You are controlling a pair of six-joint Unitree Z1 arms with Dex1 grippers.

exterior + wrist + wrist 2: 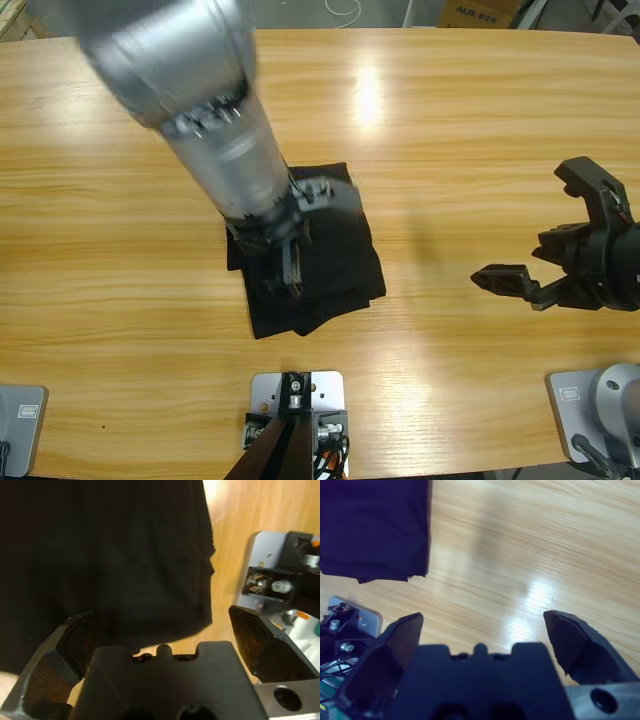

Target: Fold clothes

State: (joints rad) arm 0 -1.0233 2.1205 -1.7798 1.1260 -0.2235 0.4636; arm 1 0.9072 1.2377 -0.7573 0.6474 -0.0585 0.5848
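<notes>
1. Your shirt (340,265) lies about in the middle of the wooden surface (450,150), folded into a compact, roughly square black bundle.
2. Its edges are layered. In the right wrist view (375,525) stacked folds show along the bottom edge and one side runs straight.
3. Collar, buttons and label are not visible; the fabric reads plain black and matte.
4. Your left pincer (290,262) hangs directly over the shirt, jaws spread wide. The left wrist view shows cloth (100,555) filling most of the frame.
5. Your right pincer (545,240) sits well apart from the shirt, near the surface's right edge, jaws wide apart over bare wood.
</notes>
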